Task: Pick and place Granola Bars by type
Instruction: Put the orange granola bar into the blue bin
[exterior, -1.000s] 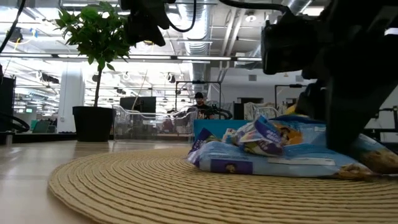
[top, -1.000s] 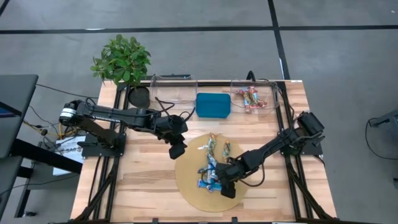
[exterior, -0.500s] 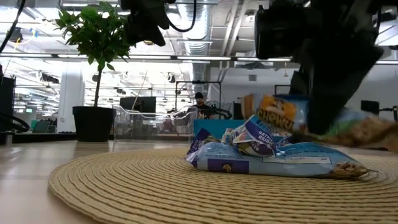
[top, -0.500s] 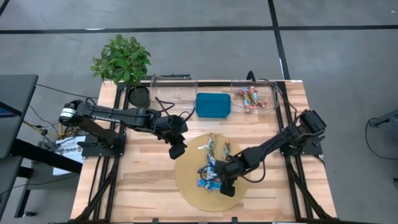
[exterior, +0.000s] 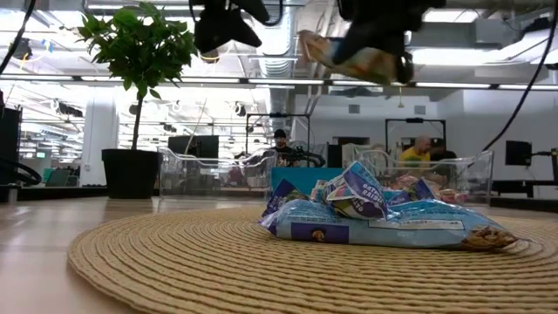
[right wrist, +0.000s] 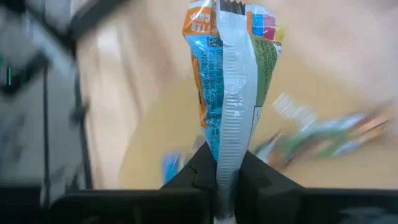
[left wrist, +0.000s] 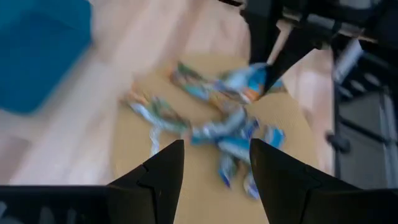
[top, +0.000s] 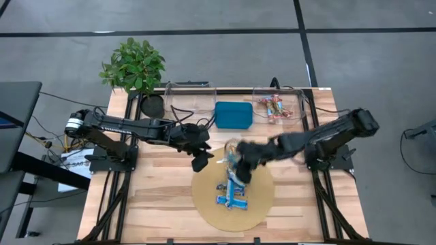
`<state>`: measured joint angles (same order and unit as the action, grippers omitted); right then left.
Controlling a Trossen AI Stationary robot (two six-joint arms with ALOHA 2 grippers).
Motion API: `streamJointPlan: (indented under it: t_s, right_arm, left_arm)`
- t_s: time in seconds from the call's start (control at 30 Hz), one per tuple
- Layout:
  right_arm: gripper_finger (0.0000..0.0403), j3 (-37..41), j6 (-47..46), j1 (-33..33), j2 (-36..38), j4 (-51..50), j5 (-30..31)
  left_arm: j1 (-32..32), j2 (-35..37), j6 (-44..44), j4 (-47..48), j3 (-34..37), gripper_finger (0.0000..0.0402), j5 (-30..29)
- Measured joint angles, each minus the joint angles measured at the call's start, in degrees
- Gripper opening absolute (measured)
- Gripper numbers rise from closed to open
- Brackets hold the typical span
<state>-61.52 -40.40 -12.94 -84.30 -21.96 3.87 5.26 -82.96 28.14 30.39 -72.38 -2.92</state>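
Several bars [top: 231, 194] lie in a small heap on the round woven mat [top: 208, 187], which sits near the front edge of the bench [top: 153, 197]; the low view shows blue and silver wrappers piled on each other. One more bar [right wrist: 231, 81], blue and silver with some orange print, is lifted above the mat's rear part, and the right gripper [right wrist: 219, 177] has its fingers clenched on the crimped end of this wrapper, so the bar hangs free in the air. Beside it, over the mat's rear-left rim, the left gripper [left wrist: 214, 168] hovers with its fingers spread apart and grasping nothing. Behind the mat, a teal tray [top: 233, 114] stands near the middle of the rear edge. Toward the rear-right corner a clear bin [top: 294, 105] contains a few red-and-tan bars [top: 272, 107]. Another clear bin [top: 191, 97] stands left of the tray, and a plant [top: 133, 67] is at the rear-left corner.
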Motion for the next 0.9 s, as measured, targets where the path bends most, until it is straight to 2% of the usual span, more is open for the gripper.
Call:
streamJointPlan:
  t_s: [0.27,0.37,0.6,0.67,0.9]
  right_arm:
    - [0.0023,0.0,4.3,14.5,7.5,-1.4,11.3]
    - [0.0028,0.0,6.7,20.0,7.6,-1.7,12.9]
    - [0.0025,0.0,11.3,29.8,5.1,-1.6,12.3]
    - [0.0027,0.0,13.2,31.8,4.3,-1.1,10.2]
    - [0.0086,0.0,18.6,35.5,1.3,-1.2,5.2]
  left_arm:
    - [-0.6,0.0,-1.2,-5.2,0.0,0.0176,-21.1]
    - [-1.4,0.0,-2.5,-5.7,0.0,0.0176,-25.9]
    - [-4.7,0.0,-2.0,-5.1,0.0,0.0176,-27.2]
    - [-5.6,0.0,-1.6,-4.3,0.0,0.0176,-27.2]
    - [-7.5,0.0,2.3,0.0,0.0,0.0176,-26.9]
